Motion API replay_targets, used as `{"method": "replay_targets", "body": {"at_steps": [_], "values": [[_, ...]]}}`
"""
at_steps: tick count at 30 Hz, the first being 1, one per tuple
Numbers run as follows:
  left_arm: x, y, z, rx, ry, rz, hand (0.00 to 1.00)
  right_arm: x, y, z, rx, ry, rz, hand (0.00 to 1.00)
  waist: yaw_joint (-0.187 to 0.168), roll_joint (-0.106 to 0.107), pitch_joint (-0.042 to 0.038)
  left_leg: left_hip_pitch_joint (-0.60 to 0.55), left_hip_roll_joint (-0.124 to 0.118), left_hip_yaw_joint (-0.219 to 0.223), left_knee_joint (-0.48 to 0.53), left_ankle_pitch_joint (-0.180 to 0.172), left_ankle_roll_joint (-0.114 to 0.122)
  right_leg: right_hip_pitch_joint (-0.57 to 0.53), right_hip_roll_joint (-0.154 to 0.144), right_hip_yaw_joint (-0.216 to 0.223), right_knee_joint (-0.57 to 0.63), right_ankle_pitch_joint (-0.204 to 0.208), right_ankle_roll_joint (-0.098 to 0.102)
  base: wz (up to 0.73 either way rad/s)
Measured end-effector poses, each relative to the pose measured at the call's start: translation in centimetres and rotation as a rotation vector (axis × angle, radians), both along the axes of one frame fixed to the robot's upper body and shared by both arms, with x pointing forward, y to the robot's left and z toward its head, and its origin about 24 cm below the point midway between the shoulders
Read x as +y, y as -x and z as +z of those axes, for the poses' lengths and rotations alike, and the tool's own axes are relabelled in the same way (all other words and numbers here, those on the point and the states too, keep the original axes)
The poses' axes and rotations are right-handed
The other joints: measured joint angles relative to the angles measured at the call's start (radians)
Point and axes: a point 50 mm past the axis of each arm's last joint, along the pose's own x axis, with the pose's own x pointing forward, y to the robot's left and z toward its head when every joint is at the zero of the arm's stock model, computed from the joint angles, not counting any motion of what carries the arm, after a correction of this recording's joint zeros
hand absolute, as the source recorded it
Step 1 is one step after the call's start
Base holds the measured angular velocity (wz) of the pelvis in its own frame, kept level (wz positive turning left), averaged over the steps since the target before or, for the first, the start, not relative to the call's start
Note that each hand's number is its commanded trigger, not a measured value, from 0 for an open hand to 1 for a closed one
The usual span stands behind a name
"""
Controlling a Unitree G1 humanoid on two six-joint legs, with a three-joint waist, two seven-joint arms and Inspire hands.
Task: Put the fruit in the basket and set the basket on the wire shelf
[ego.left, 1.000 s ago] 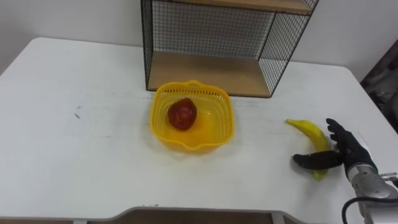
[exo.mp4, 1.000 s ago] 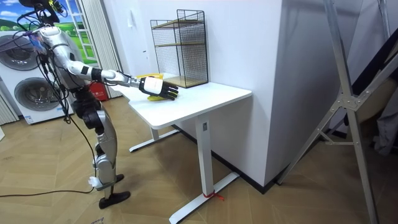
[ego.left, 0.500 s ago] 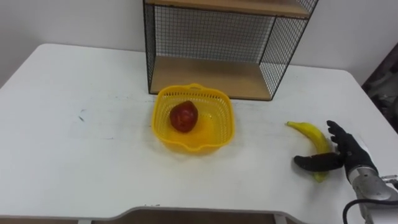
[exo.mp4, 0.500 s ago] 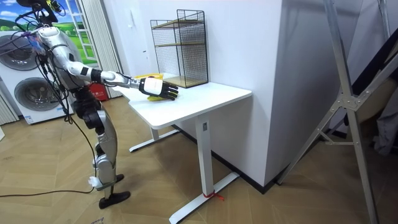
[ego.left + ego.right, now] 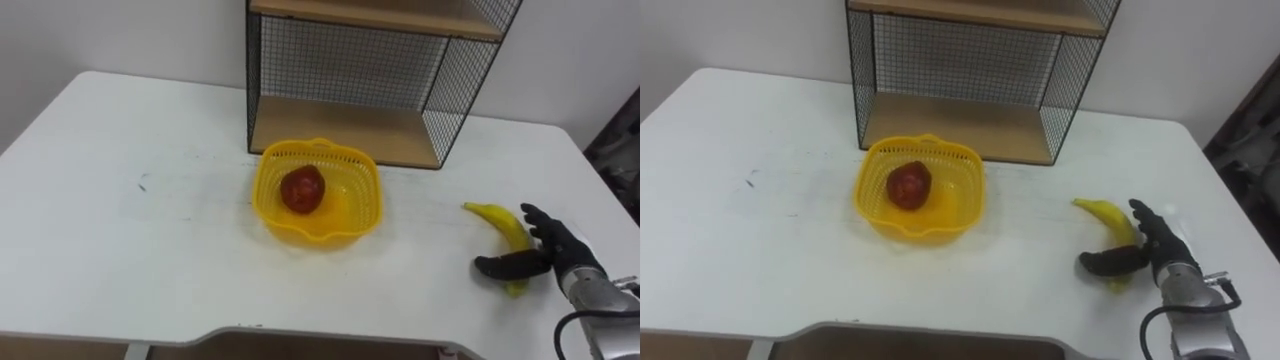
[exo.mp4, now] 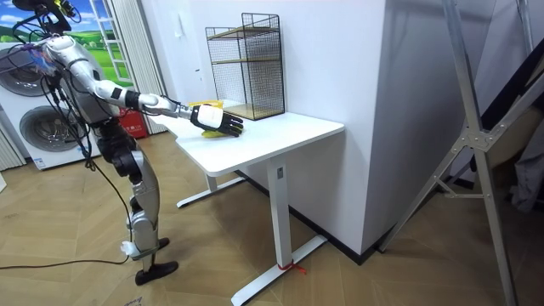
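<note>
1. Your right hand (image 5: 556, 252) rests on the white table (image 5: 150, 250) at the near end of the banana (image 5: 500, 222). Its fingers are spread and fairly straight along the banana's right side. The thumb reaches out across the table on the side towards the basket. As far as I can judge, nothing is gripped yet.
2. The banana lies flat on the table to the right of the yellow basket (image 5: 320, 146), well apart from it, with its far tip angled towards the basket. The red apple (image 5: 302, 190) already sits inside. The basket stands just in front of the wire shelf (image 5: 340, 70).
3. Before you close, slide the hand forward so the thumb and fingers bracket the thicker middle of the banana. A grip at the very end would probably let it swing or pivot on the lift.
4. Curl the thumb and fingers in together and do it gently. The skin is smooth and curved, so a one-sided squeeze may roll it out across the table.
5. Lift it clear of the table before you carry it left, and pass above the basket's rim.
6. Lower it beside the apple and let go low. The basket looks light, and a drop could shift it.
</note>
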Motion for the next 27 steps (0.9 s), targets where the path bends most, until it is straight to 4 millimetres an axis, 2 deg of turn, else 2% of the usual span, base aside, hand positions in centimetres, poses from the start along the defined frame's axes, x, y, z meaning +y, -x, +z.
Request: {"method": "replay_targets", "body": {"at_steps": [6, 13, 15, 27], "values": [[0.4, -0.7, 0.1, -0.012, -0.008, -0.006, 0.0, -1.5, 0.1, 0.6, 0.06, 0.12, 0.029, 1.0, 0.024, 0.0, 0.0002, -0.001, -0.001, -0.008, 0.003, 0.0, 0.001, 0.003, -0.001, -0.002, 0.001, 0.0, 0.001, 0.02], [0.9, -1.4, 0.2, -0.026, -0.02, -0.037, 0.0, -2.1, 0.2, 0.9, 0.1, 0.266, 0.066, 1.0, 0.041, 0.003, 0.0017, -0.003, -0.001, -0.011, 0.002, 0.0, 0.001, 0.004, 0.002, -0.001, -0.002, 0.0, 0.001, 0.02], [0.9, -1.8, 0.2, -0.038, -0.019, -0.042, 0.0, -2.4, 0.3, 1.0, 0.105, 0.277, 0.055, 1.0, 0.049, 0.003, 0.0017, -0.002, -0.001, -0.011, -0.001, 0.0, 0.001, 0.004, 0.002, -0.001, -0.002, 0.0, 0.001, 0.0], [0.9, -2.0, 0.2, -0.038, -0.017, -0.052, 0.0, -2.4, 0.2, 1.3, 0.094, 0.281, 0.054, 1.0, 0.048, -0.004, 0.0055, -0.002, -0.001, -0.007, -0.019, 0.0, 0.001, 0.007, 0.003, -0.001, -0.015, 0.001, 0.002, 0.0]]}}
